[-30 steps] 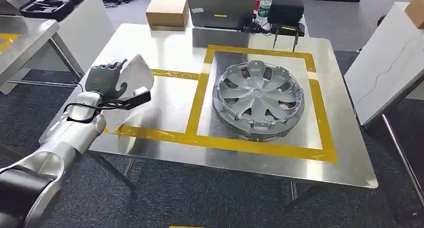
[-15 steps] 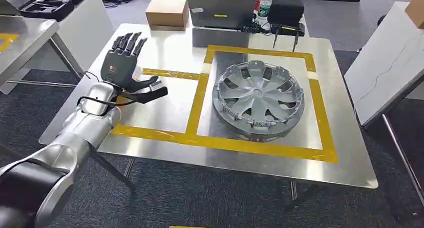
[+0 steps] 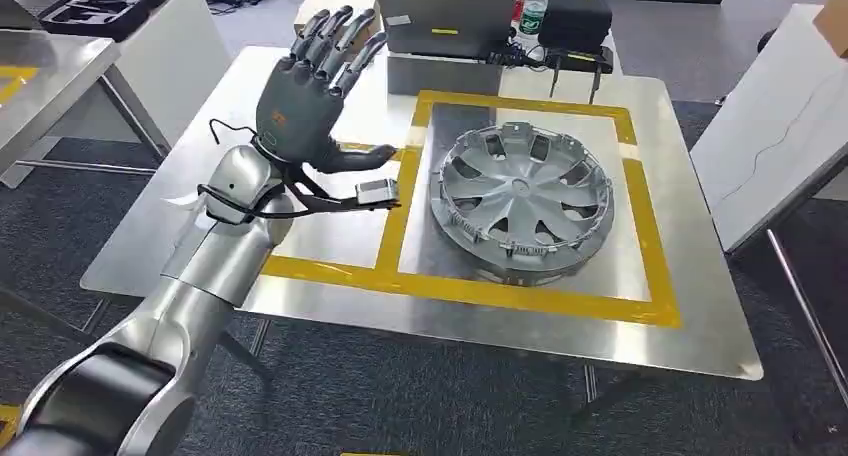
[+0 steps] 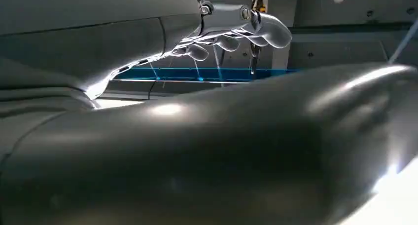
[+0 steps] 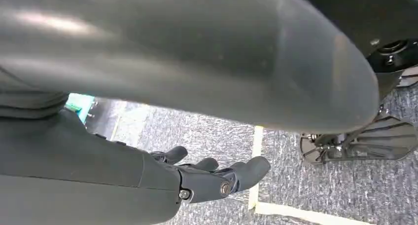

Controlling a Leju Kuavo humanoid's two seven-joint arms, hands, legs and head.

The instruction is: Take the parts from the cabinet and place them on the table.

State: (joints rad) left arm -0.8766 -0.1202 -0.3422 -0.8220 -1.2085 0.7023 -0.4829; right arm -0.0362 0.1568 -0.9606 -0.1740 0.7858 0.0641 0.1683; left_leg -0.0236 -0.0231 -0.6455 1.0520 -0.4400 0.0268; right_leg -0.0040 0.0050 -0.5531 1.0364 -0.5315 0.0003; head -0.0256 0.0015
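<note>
While the hubcap (image 3: 520, 198) lies on the table (image 3: 700, 306), the left robot hand (image 3: 305, 101) hovers empty, fingers spread

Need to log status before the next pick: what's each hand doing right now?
Left hand: open, fingers spread, holding nothing.
Right hand: holding nothing, fingers slightly curled and apart, open.

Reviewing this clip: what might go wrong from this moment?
The left robot hand hangs open with fingers spread above the steel table, close beside the silver plastic wheel cover in the yellow-taped square. A sweep towards it might nudge the cover out of the square. Pulling back carelessly might clip the table edge.
</note>
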